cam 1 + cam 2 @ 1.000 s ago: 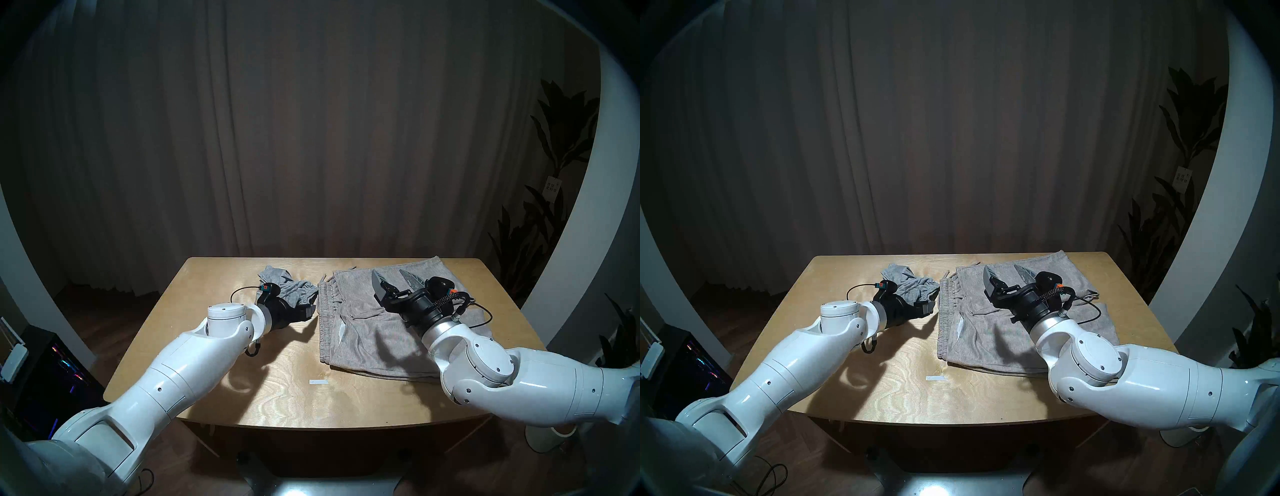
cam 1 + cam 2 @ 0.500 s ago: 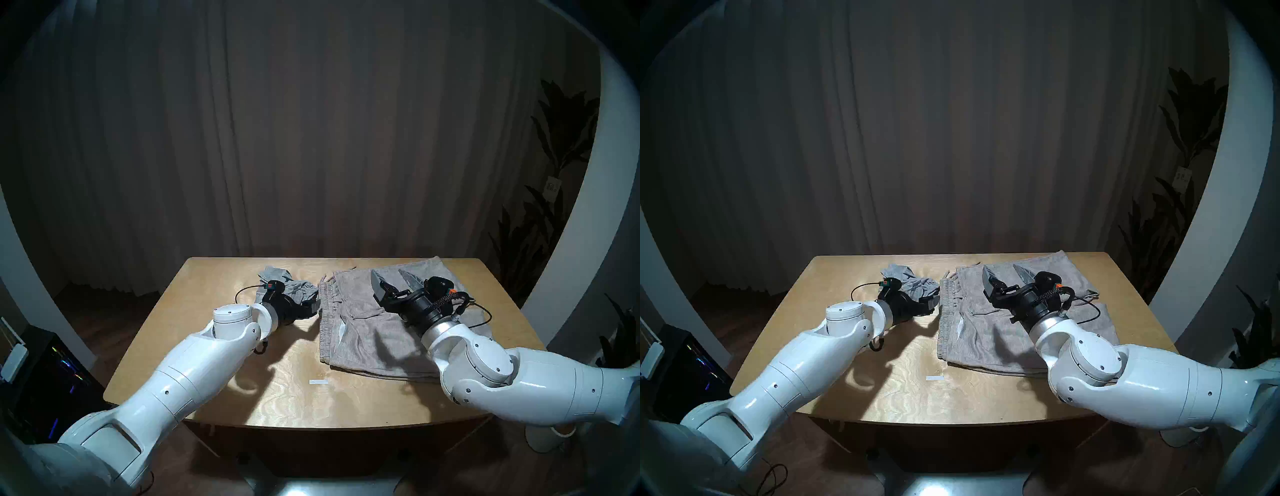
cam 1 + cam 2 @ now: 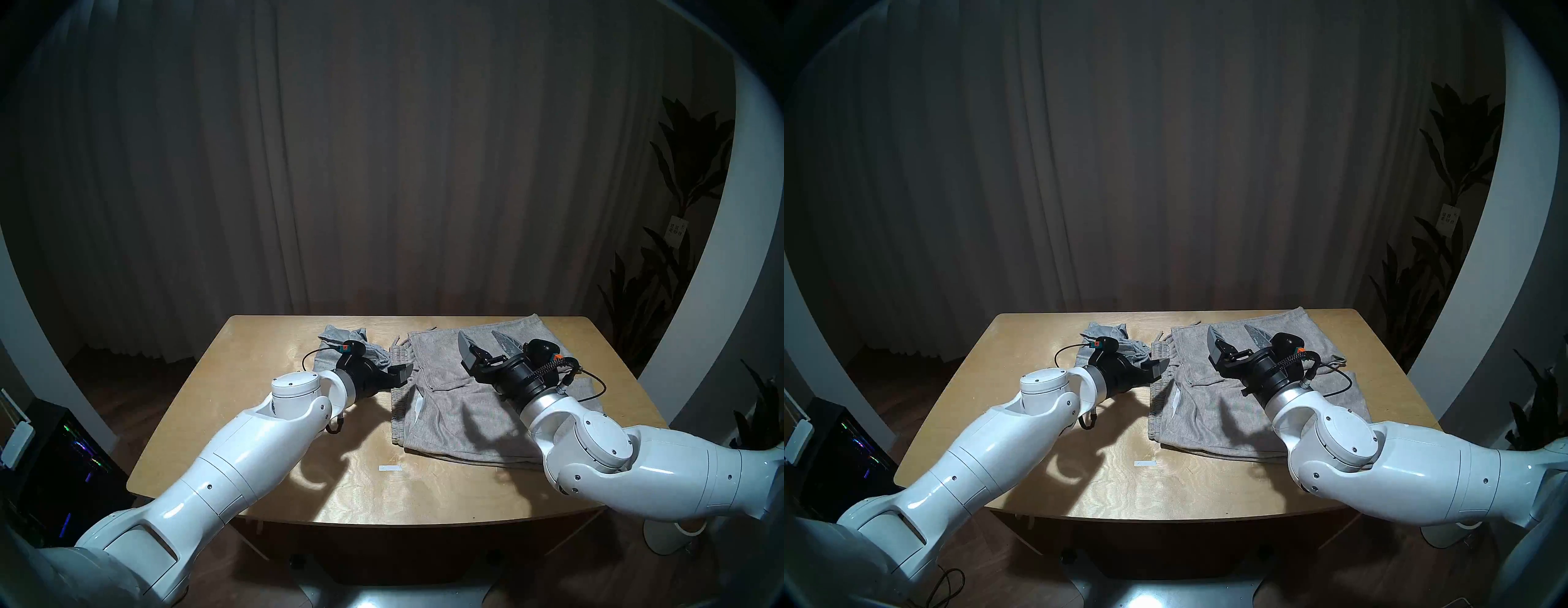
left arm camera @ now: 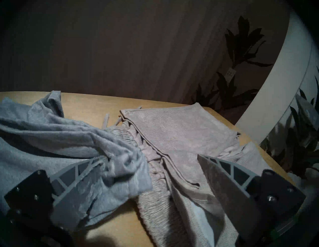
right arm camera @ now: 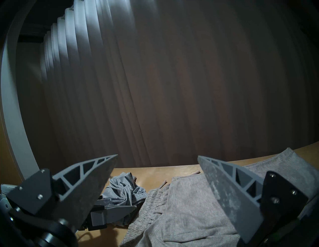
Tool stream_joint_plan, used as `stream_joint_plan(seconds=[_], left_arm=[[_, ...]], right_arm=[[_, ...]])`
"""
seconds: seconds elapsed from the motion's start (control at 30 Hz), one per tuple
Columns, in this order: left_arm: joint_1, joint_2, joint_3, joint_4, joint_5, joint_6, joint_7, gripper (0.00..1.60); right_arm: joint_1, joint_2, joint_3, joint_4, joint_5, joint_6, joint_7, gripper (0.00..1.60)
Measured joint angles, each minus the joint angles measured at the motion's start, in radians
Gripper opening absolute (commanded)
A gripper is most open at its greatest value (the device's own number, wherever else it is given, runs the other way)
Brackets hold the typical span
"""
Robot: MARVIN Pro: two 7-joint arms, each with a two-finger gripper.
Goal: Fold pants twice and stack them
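Observation:
The small light grey pants (image 3: 335, 336) lie crumpled at the back of the wooden table (image 3: 360, 488). The larger beige-grey pants (image 3: 449, 407) lie folded flat to their right, with the gathered waistband and drawstring toward the grey pair. My left gripper (image 3: 401, 370) sits low where the two garments meet, jaws wide open. In the left wrist view a fold of the light grey pants (image 4: 51, 138) drapes over one of its fingers (image 4: 72, 172), and the beige-grey pants (image 4: 181, 129) lie under the other. My right gripper (image 3: 482, 338) hovers open and empty above the beige-grey pants (image 5: 189, 198).
A short white tape strip (image 3: 389, 468) is stuck on the table near the front. A computer tower (image 3: 63, 458) stands on the floor at the left. Dark plants (image 3: 679, 178) stand at the right, and a curtain hangs behind the table.
My left arm has slid right and forward, from the grey pants' near edge up to the beige waistband, and its jaws have spread. The right arm has barely moved.

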Motion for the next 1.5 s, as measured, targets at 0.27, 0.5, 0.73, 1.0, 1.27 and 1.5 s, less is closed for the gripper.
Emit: stream_joint_plan(seconds=[0.27,0.5,0.73,1.0,1.27,1.5], left_arm=[[0.021,0.005,0.009,-0.012,-0.017,0.011,-0.006,1.60],[0.065,-0.015,-0.026,-0.042,-0.065,-0.004,0.056,1.60],[0.095,-0.057,-0.133,-0.078,-0.194,-0.038,0.146,1.60],[0.095,-0.109,-0.276,-0.101,-0.373,-0.069,0.267,1.60],[0.061,-0.161,-0.416,-0.032,-0.586,-0.052,0.369,1.60],[0.004,-0.183,-0.515,0.082,-0.769,0.055,0.456,1.60]], right_arm=[[0.001,0.002,0.000,0.005,0.011,-0.002,0.006,1.60],[0.003,0.001,0.000,0.011,0.019,-0.002,0.012,1.60],[0.004,-0.004,-0.001,0.016,0.023,-0.001,0.016,1.60],[0.008,-0.016,-0.004,0.022,0.023,0.002,0.022,1.60],[0.016,-0.030,-0.004,0.022,0.017,0.005,0.028,1.60],[0.021,-0.038,-0.006,0.023,0.012,0.015,0.031,1.60]])
